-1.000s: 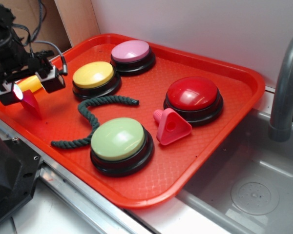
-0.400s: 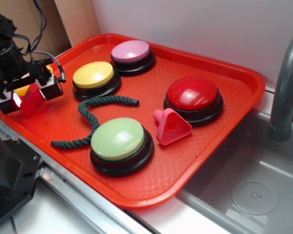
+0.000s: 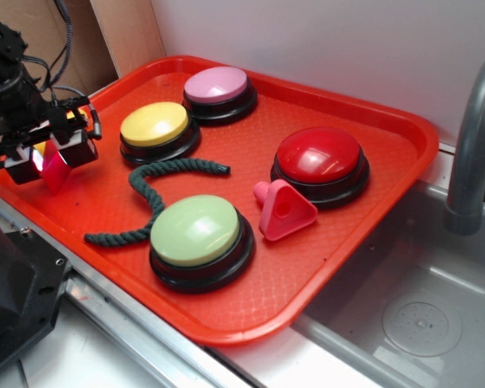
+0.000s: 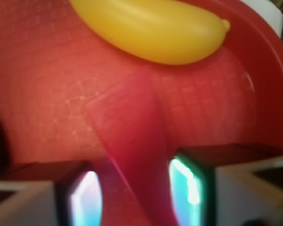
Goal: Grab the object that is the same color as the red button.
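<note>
red wedge (image 4: 132, 141) sits between the narrowed end effector (image 3: 50, 153) pads, beside the banana (image 4: 155, 28).

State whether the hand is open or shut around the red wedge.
Cannot tell: the hand straddles the red wedge, but contact is blurred.

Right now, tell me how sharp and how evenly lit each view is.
Exterior view: sharp and evenly lit, with soft glare on the red button; the hand sits in a dimmer corner. Wrist view: soft throughout, the red wedge blurred at its edges, the banana hazy, and the finger pads glowing with bright reflections.
</note>
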Robot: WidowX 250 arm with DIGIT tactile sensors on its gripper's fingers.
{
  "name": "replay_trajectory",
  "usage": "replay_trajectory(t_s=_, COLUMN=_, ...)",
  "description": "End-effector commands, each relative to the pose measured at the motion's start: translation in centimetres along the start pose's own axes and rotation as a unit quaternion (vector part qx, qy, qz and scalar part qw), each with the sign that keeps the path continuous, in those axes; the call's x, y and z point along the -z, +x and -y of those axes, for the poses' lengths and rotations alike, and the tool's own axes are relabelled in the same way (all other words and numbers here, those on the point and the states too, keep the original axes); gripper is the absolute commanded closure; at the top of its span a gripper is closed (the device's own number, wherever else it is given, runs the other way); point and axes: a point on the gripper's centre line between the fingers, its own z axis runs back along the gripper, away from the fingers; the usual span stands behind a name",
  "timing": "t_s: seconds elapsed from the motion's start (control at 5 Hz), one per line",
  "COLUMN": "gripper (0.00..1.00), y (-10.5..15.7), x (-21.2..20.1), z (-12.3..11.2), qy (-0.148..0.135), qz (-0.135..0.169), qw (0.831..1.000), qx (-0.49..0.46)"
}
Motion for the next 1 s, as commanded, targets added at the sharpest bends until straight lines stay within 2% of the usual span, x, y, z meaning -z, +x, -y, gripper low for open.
replay_trajectory(t_s=0.0, gripper=1.00, y=0.3, x=-1.9, z=0.9, qy=0.013, qz=-0.013, qw=0.999, qx=0.045)
replay_trajectory(t_s=0.2, gripper=1.00, y=-0.4, x=-5.1, z=2.7, qy=0.002, qz=-0.008, qw=0.998, qx=0.065)
replay_trajectory(t_s=0.4, gripper=1.00, y=-1.6, x=-8.9, z=5.0, qy=-0.038, qz=-0.025, qw=0.989, qx=0.144)
replay_trajectory(t_s=0.6, gripper=1.00, y=-3.2, x=-11.4, z=6.7, qy=-0.059, qz=-0.033, qw=0.977, qx=0.204)
replay_trajectory(t_s=0.8, gripper=1.00, y=-5.6, x=-13.6, z=8.7, qy=-0.081, qz=-0.038, qw=0.954, qx=0.286)
